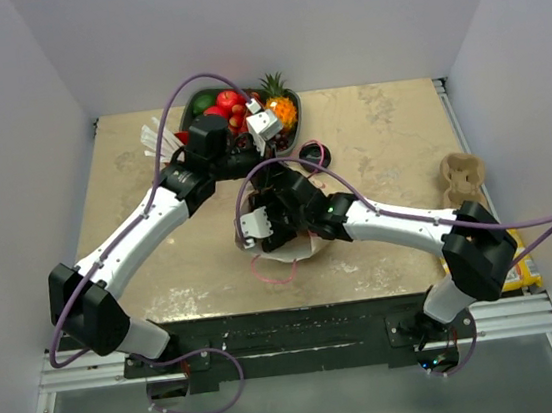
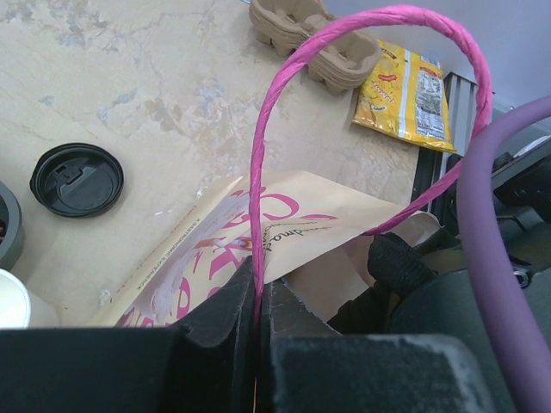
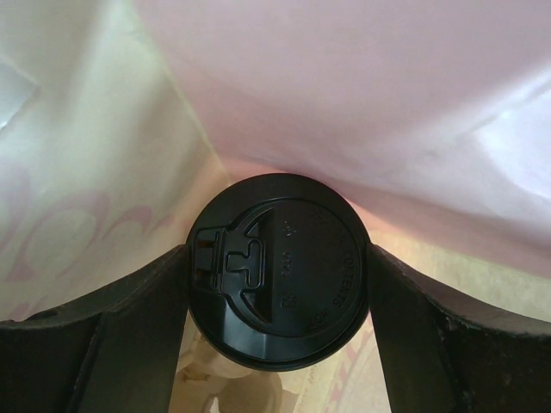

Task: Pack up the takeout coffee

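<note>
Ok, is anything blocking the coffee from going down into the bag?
Nothing visible does. The takeout coffee sits between the right gripper's jaws, already inside the paper bag, while the left gripper holds its pink handle up. What lies under it is hidden.

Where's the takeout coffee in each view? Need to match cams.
Top external: not visible; it is down in the paper bag at mid-frame.
Left wrist: not visible, hidden in the bag; the black lid at left is a separate one.
Right wrist: takeout coffee at centre, lid up, in the right gripper.
Shared landmark: the paper bag, in all three.
</note>
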Controlling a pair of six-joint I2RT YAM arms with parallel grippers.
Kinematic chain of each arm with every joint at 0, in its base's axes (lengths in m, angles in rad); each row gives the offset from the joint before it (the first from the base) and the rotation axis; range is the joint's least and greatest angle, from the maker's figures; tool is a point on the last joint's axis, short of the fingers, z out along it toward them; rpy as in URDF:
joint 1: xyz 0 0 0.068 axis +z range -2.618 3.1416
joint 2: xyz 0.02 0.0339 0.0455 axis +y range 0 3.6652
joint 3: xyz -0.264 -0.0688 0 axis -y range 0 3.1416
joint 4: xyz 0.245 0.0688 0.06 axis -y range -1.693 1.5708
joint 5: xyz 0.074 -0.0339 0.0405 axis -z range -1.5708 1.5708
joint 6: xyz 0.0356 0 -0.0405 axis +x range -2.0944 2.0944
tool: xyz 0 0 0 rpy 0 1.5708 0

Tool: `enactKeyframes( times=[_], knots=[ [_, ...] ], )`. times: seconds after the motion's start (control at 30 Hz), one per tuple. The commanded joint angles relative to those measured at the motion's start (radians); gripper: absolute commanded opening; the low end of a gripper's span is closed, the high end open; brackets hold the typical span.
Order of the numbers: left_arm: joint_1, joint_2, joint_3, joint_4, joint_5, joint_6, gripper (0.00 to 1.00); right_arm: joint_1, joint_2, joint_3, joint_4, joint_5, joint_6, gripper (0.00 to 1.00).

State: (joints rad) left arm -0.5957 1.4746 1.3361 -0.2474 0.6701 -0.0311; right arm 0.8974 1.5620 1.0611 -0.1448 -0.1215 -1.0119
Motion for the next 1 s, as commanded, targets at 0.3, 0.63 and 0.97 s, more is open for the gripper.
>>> enactKeyframes(
  times=[0.3,0.63,0.97],
  knots=[
    [-0.004,-0.008,0.081,0.034,0.069,-0.047,0.0,-0.038,-0.011,0.008,-0.065,-0.052,0.37,0.63],
    [-0.006,-0.013,0.071,0.037,0.054,-0.012,0.0,-0.066,0.006,0.059,-0.108,-0.075,0.665,0.61],
    [-0.006,0.019,0.08,0.051,0.039,-0.039,0.34,-0.175,0.116,0.034,-0.173,-0.19,0.918,0.6]
  ],
)
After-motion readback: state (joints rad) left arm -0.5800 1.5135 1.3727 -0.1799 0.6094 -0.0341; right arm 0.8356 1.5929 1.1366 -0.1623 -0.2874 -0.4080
